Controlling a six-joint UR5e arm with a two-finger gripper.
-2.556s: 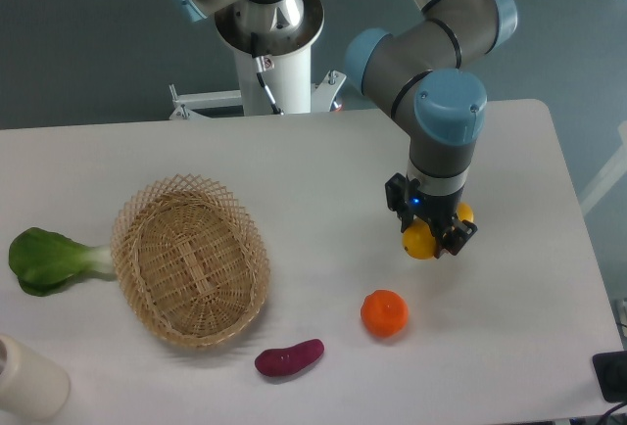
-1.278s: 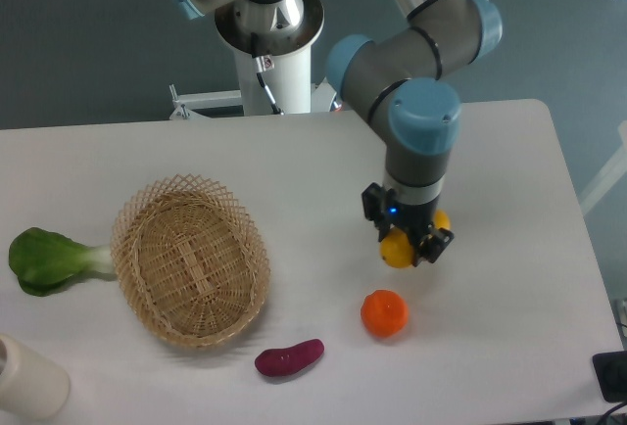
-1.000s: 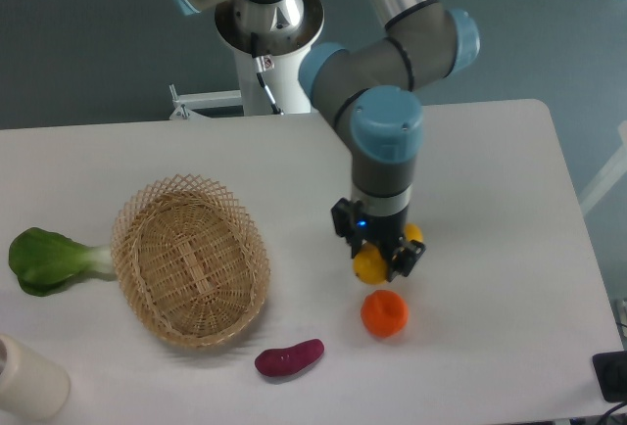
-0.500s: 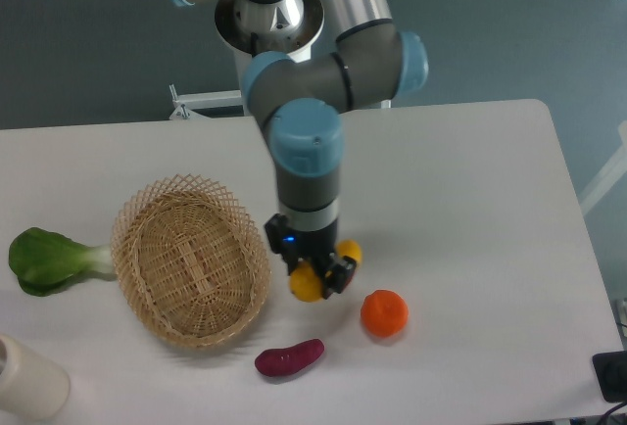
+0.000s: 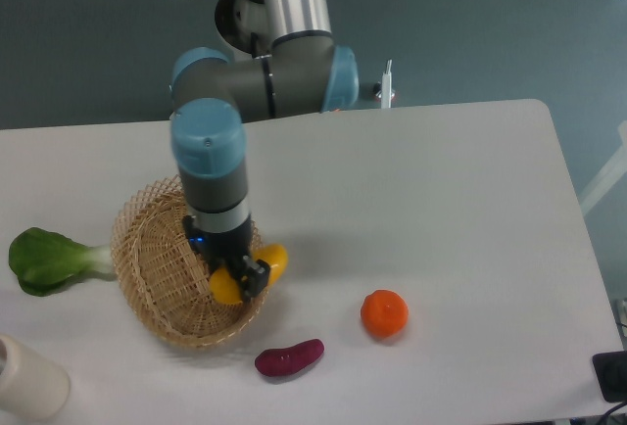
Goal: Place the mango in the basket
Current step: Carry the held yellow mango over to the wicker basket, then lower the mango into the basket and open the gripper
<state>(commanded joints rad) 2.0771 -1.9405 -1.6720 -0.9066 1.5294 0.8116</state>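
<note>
The mango [image 5: 248, 274] is clamped in the gripper [image 5: 235, 270], held over the basket's [image 5: 147, 239] right rim, partly inside its outline; its long axis runs from lower left to upper right, the orange-tinged end poking out past the rim; right of the basket the table [image 5: 441, 200] lies open up to the orange fruit [image 5: 384, 312] and the purple vegetable [image 5: 289, 356]; no writing is legible.
</note>
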